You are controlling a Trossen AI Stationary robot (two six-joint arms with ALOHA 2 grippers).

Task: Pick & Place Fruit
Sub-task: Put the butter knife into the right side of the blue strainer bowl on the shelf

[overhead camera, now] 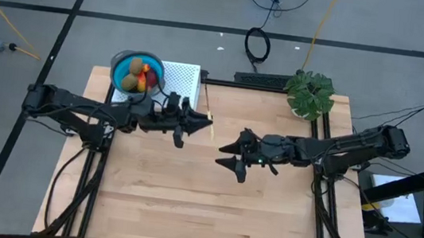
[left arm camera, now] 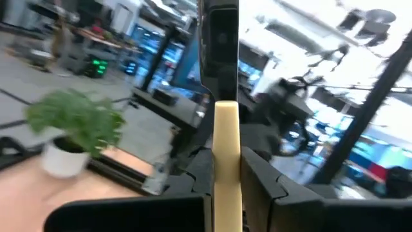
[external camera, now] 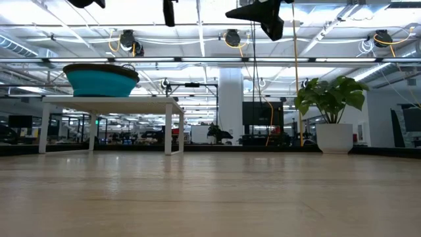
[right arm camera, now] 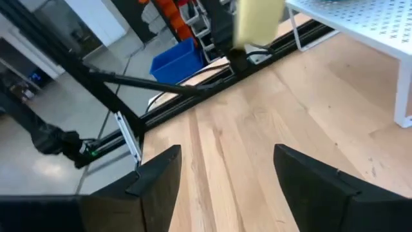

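Observation:
The fruit [overhead camera: 140, 76], brown-green kiwi ovals with red and orange pieces, lies in a teal bowl [overhead camera: 137, 70] on a white rack [overhead camera: 180, 77] at the table's far left. The bowl also shows in the low view [external camera: 102, 79]. My left gripper [overhead camera: 193, 120] is just right of the rack, above the table, shut on a pale yellow stick [left arm camera: 226, 161]. My right gripper [overhead camera: 232, 155] is open and empty above the table's middle, its fingers [right arm camera: 154, 187] spread wide. My left gripper pinches the pale yellow stick between its two fingers [left arm camera: 201, 174], one on each flat side [left arm camera: 226, 193]. The stick reaches out past the fingertips, its free end [left arm camera: 226, 109] in the air. It is lifted clear of the table.
A potted green plant [overhead camera: 310, 94] stands at the table's far right corner. The stick shows blurred in the right wrist view [right arm camera: 257, 19], beside the white rack [right arm camera: 360, 26]. Bare wooden tabletop [overhead camera: 202, 206] lies on the near side of both grippers.

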